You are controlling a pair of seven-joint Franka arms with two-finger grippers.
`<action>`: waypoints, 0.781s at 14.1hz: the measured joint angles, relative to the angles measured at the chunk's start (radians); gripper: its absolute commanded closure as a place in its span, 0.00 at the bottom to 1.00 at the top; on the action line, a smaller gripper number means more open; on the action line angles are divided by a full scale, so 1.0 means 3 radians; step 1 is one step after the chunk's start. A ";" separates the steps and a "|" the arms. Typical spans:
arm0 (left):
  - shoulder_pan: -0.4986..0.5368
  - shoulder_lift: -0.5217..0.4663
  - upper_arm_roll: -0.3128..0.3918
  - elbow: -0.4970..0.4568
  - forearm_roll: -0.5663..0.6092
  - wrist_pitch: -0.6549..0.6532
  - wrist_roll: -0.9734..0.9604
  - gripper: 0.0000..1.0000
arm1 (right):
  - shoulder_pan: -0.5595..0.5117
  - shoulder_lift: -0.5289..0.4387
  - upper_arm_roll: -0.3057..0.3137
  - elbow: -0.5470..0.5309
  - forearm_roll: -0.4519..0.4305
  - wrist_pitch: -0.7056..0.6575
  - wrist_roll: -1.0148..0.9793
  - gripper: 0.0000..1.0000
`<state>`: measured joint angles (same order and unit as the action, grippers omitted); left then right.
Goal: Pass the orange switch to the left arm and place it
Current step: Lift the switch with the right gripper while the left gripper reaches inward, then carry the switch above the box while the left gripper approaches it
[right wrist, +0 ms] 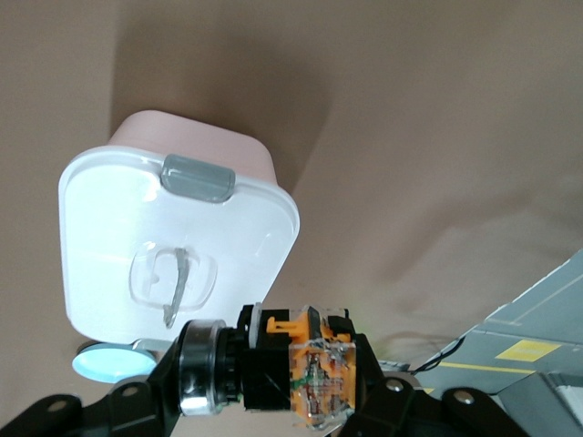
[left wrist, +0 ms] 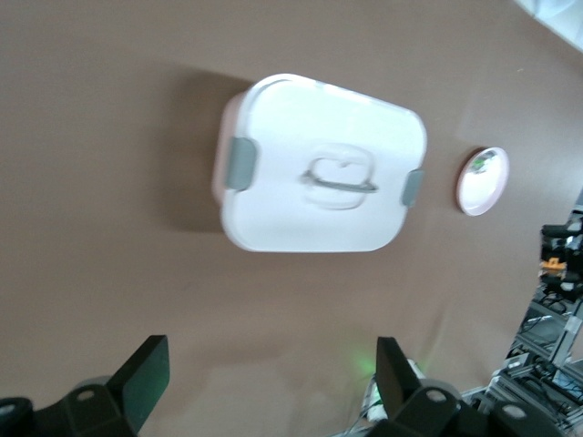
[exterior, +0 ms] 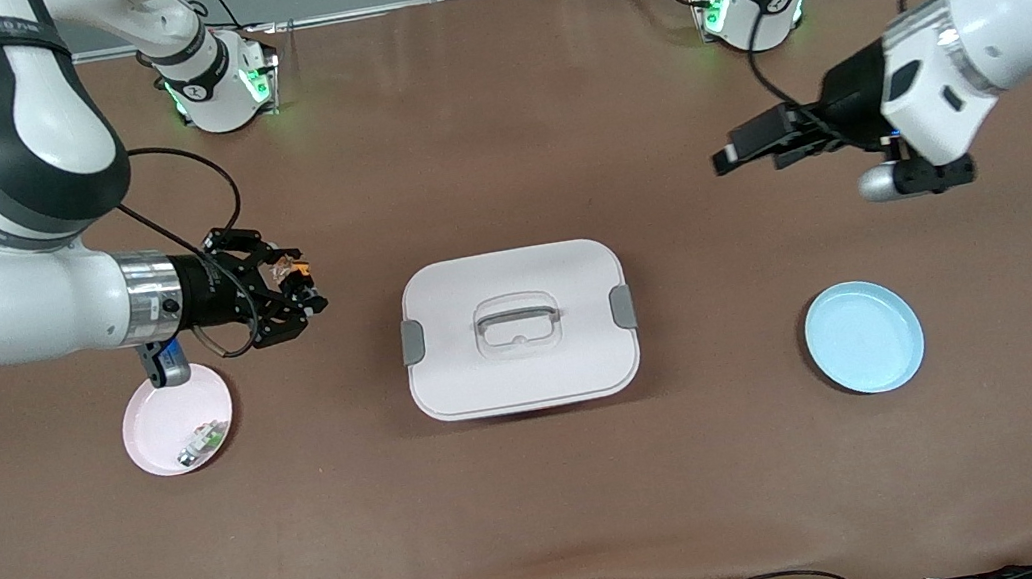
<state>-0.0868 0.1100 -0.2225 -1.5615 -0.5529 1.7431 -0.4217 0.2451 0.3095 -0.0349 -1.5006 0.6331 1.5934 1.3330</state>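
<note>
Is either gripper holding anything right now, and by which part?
The right gripper, up over bare table beside the box, is shut on the orange switch, clamping it lengthwise by its silver ring end and its orange block end. The left gripper is open and holds nothing.

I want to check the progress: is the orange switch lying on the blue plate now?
No, the orange switch is held in the right gripper, up in the air, and the blue plate has nothing on it.

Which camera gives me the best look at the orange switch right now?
Right wrist view: the orange switch fills the foreground, clamped in the right gripper. Front view shows only an orange speck; left wrist view, a distant orange dot.
</note>
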 measured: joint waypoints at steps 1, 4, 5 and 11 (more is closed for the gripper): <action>-0.0005 0.0000 -0.0135 -0.0110 -0.0049 0.0255 -0.0037 0.00 | 0.0000 -0.0029 -0.0002 0.0000 0.0020 0.0000 0.0055 1.00; -0.0020 -0.0012 -0.0528 -0.0491 -0.0238 0.1071 -0.0050 0.00 | 0.0016 -0.0062 -0.0003 -0.0055 0.0033 0.0089 0.0160 1.00; -0.0024 -0.0021 -0.0636 -0.0595 -0.0321 0.1288 -0.0051 0.00 | 0.0026 -0.0080 -0.0003 -0.0133 0.0037 0.0207 0.0172 1.00; -0.0037 -0.0039 -0.1098 -0.0869 -0.0549 0.2290 -0.0311 0.00 | 0.0278 -0.0256 0.0003 -0.0883 0.0246 0.1095 0.0174 1.00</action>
<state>-0.0978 0.0982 -0.5518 -1.8222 -0.7175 2.4300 -0.5151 0.3286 0.2327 -0.0341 -1.7656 0.7069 1.9218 1.3854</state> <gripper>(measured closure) 0.000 0.273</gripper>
